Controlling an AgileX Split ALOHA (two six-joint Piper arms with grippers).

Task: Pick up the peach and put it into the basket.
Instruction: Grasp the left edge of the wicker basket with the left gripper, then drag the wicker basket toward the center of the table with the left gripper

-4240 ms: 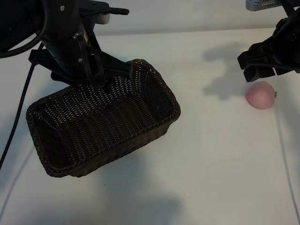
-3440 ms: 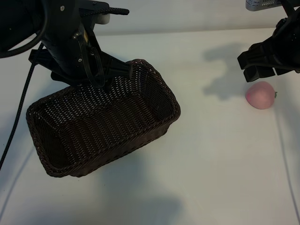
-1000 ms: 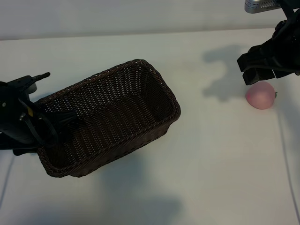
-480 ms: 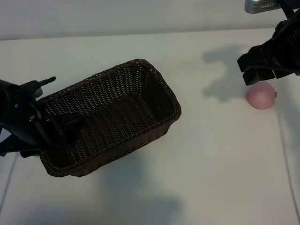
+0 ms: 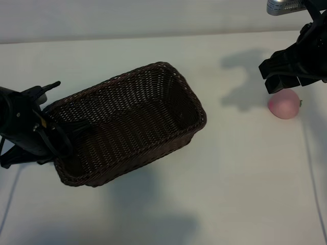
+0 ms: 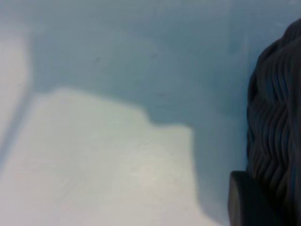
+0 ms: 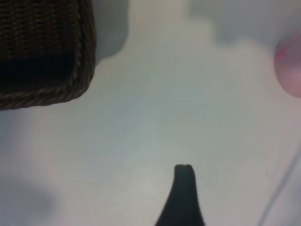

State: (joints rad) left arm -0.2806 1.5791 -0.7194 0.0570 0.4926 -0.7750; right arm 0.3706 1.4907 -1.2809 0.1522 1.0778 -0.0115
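Observation:
The dark brown woven basket (image 5: 153,148) lies aslant on the left half of the white table. My left gripper (image 5: 64,135) is at its left end, shut on the basket's end wall, with one finger inside and the other outside. In the left wrist view the basket's outer weave (image 6: 277,117) fills one edge, with a dark finger (image 6: 247,202) against it. The pale pink peach (image 5: 284,103) rests at the far right. My right gripper (image 5: 278,76) hovers open just behind it, not touching. The right wrist view shows the peach (image 7: 290,70), a basket corner (image 7: 47,94) and one finger (image 7: 184,188).
The white table (image 5: 230,178) is bare between the basket and the peach. A thin shadow (image 5: 311,168) runs along the right side, near the peach. The table's far edge (image 5: 153,38) meets a pale wall.
My left arm swung from the basket's far side down to its left end. In the last half second its jaws closed and the basket slid right. The right arm and peach stayed still.

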